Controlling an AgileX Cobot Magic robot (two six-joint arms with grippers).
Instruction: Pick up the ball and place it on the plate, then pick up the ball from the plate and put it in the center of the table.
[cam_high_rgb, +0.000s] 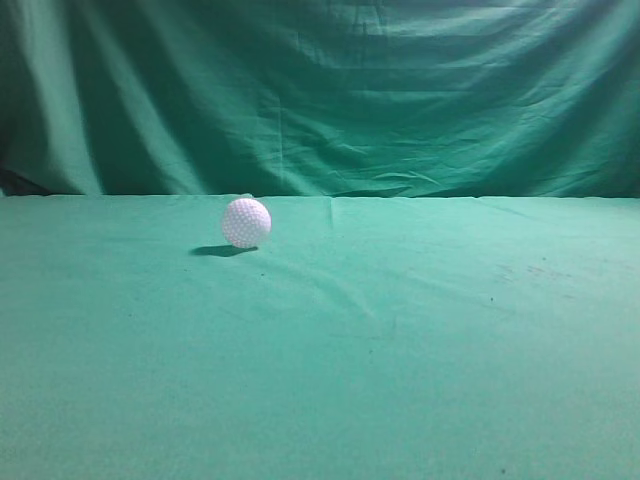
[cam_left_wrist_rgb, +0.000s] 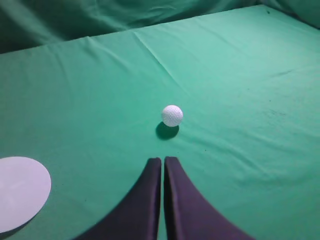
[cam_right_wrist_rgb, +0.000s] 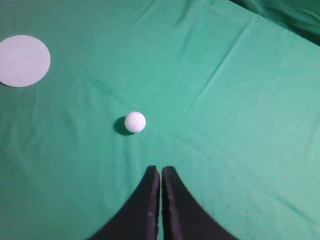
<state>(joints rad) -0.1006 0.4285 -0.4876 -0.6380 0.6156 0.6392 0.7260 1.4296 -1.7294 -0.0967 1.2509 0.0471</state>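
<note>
The white dimpled ball (cam_high_rgb: 246, 222) rests on the green cloth table (cam_high_rgb: 420, 330), left of the middle in the exterior view. It also shows in the left wrist view (cam_left_wrist_rgb: 172, 115) and the right wrist view (cam_right_wrist_rgb: 135, 121). A flat white round plate lies on the cloth at the lower left of the left wrist view (cam_left_wrist_rgb: 20, 191) and the upper left of the right wrist view (cam_right_wrist_rgb: 23, 60). My left gripper (cam_left_wrist_rgb: 163, 160) is shut and empty, short of the ball. My right gripper (cam_right_wrist_rgb: 160, 169) is shut and empty, short of the ball. Neither gripper shows in the exterior view.
A draped green backdrop curtain (cam_high_rgb: 330, 90) hangs behind the table's far edge. A crease runs across the cloth near the ball (cam_left_wrist_rgb: 160, 62). The plate is out of the exterior view.
</note>
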